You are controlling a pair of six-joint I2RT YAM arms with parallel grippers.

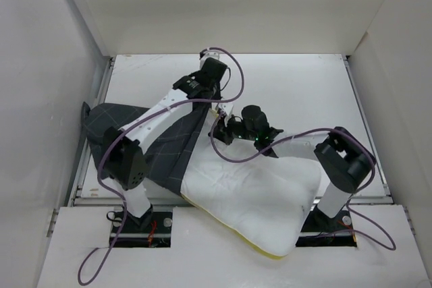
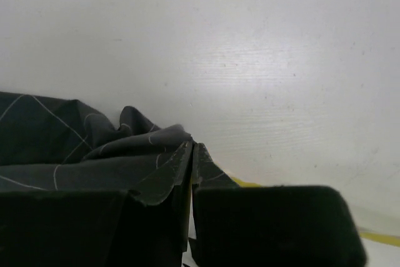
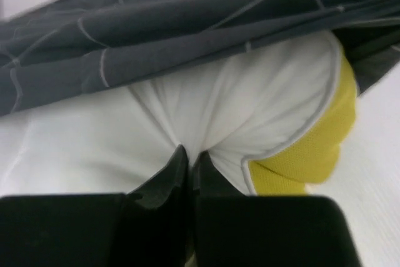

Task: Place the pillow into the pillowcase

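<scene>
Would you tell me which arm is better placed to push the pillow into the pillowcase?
Right: the right gripper pinches the pillow corner just under the pillowcase edge, while the left gripper is busy gripping that fabric.

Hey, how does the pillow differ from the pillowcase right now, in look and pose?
Colour: the pillow is white with a yellow edge; the pillowcase is dark grey with thin light lines. Shape: the pillow is puffy, the pillowcase limp and creased. Hold: the right gripper pinches the pillow near its yellow corner, the left gripper pinches a pillowcase fold. Both are soft fabric, and the pillowcase drapes over the pillow's corner.
</scene>
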